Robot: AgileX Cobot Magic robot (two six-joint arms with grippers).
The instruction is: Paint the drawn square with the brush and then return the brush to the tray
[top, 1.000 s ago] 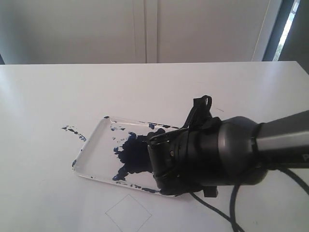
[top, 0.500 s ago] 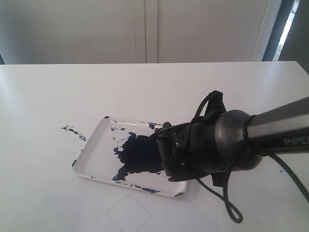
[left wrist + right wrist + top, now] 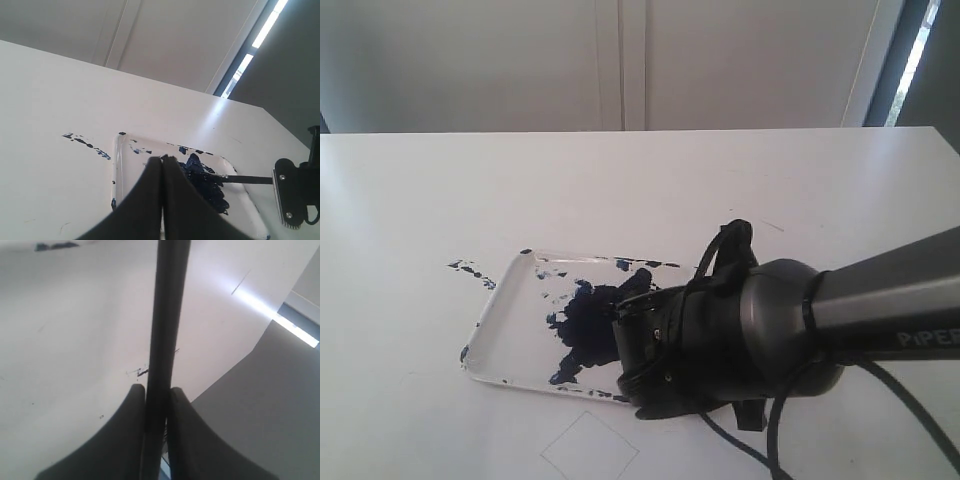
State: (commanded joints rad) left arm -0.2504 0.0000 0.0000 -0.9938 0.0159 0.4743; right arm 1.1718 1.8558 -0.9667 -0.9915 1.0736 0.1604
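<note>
The white tray (image 3: pixel 495 335) lies mid-table with a big dark blue blotch (image 3: pixel 582 318). My right arm (image 3: pixel 740 335) hangs low over the tray's right part and hides its own fingers there. The right gripper (image 3: pixel 157 390) is shut on the black brush (image 3: pixel 166 330). In the left wrist view the brush (image 3: pixel 247 179) lies nearly level, its tip in the blotch (image 3: pixel 205 176) of the tray (image 3: pixel 118 165). The left gripper (image 3: pixel 163 159) is shut and empty, held up well away from the tray. The drawn square (image 3: pixel 588 447) is blank, just in front of the tray.
Dark blue paint specks (image 3: pixel 470 268) mark the table left of the tray. A black cable (image 3: pixel 760 445) trails from the right arm over the table's front right. The table's far edge (image 3: pixel 640 131) meets a pale wall.
The right arm has moved only a little over the tray. The tray has slid a little to the left and toward the front.
</note>
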